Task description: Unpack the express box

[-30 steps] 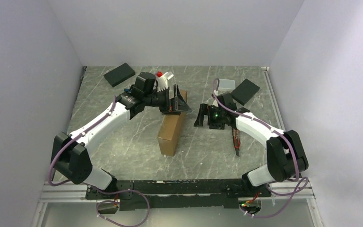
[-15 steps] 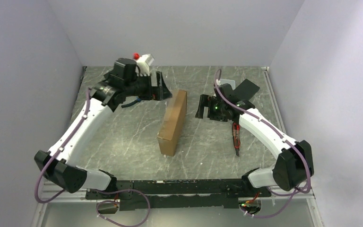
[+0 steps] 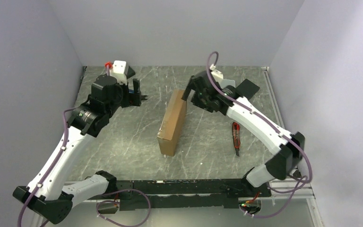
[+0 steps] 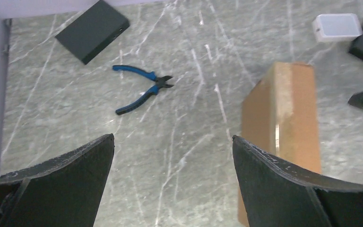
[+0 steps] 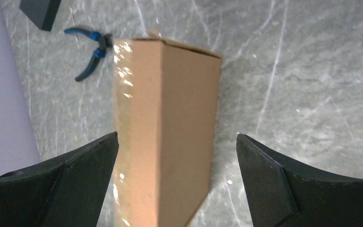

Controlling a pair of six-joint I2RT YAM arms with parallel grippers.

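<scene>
The express box is a plain brown cardboard mailer standing on a long edge in the middle of the table, lid shut. It also shows in the left wrist view and the right wrist view. My left gripper is open and empty, held above the table left of the box's far end. My right gripper is open and empty, hovering above the box's far end with a jaw on either side of it, apart from it.
Blue pliers lie left of the box. A red utility knife lies to its right. One black block lies at the far left and another at the far right, next to a small white case.
My left gripper has drawn back left from the box's far end. My right gripper has risen and swung left over that end. The box has stayed put.
</scene>
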